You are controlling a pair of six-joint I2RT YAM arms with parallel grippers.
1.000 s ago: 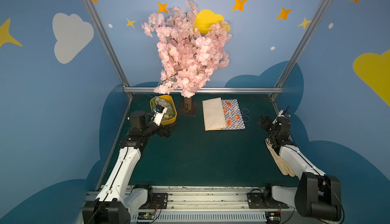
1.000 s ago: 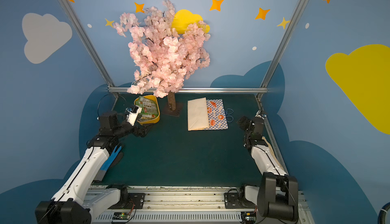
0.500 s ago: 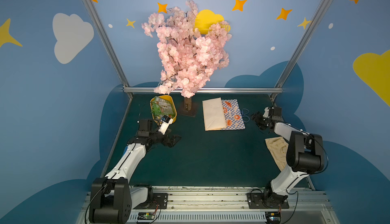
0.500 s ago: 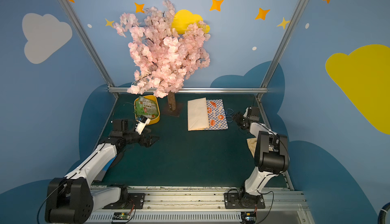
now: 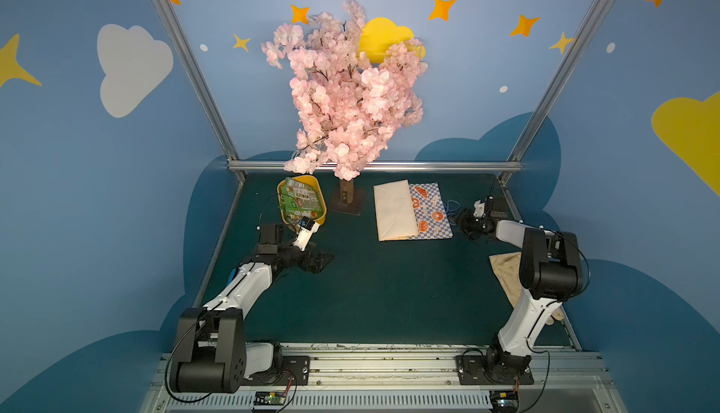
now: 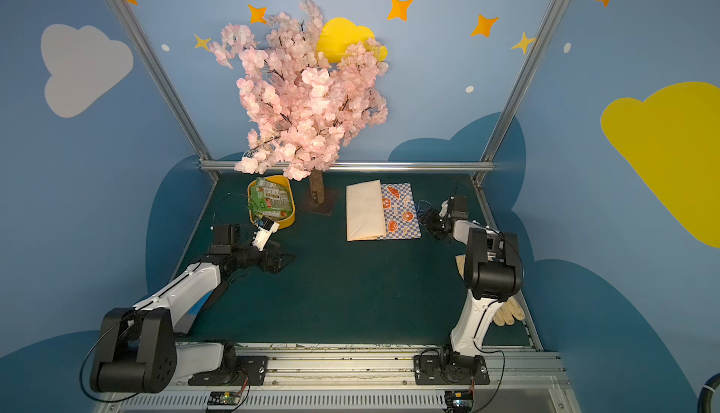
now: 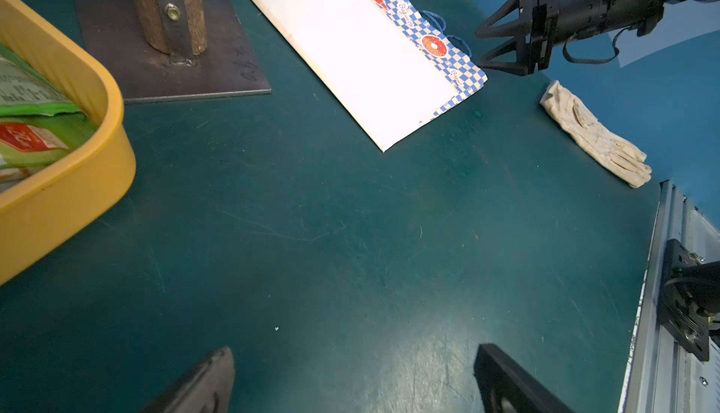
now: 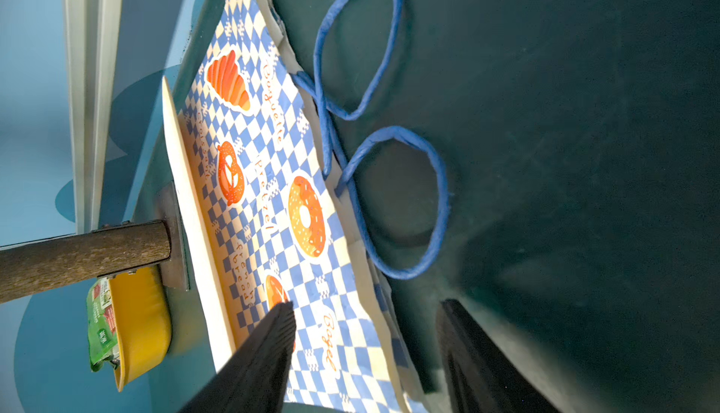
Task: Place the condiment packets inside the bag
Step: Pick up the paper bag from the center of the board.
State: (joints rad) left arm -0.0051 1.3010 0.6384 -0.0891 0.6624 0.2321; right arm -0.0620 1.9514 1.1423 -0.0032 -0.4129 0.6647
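The bag lies flat and folded on the green table, its checkered face and blue cord handles pointing toward the right arm. The condiment packets are heaped in a yellow tray. My right gripper is low at the bag's handle end. Its jaws stand apart, one finger over the printed face and the other over the table past the mouth edge. My left gripper is open over bare table in front of the tray, holding nothing.
A pink blossom tree on a metal base plate stands between the tray and the bag. A cream glove lies near the table's right edge beside the right arm. Metal frame posts border the back and sides.
My right arm has swung in to the bag's handle end and its jaws have narrowed. My left gripper has come down lower over the table, still wide open.
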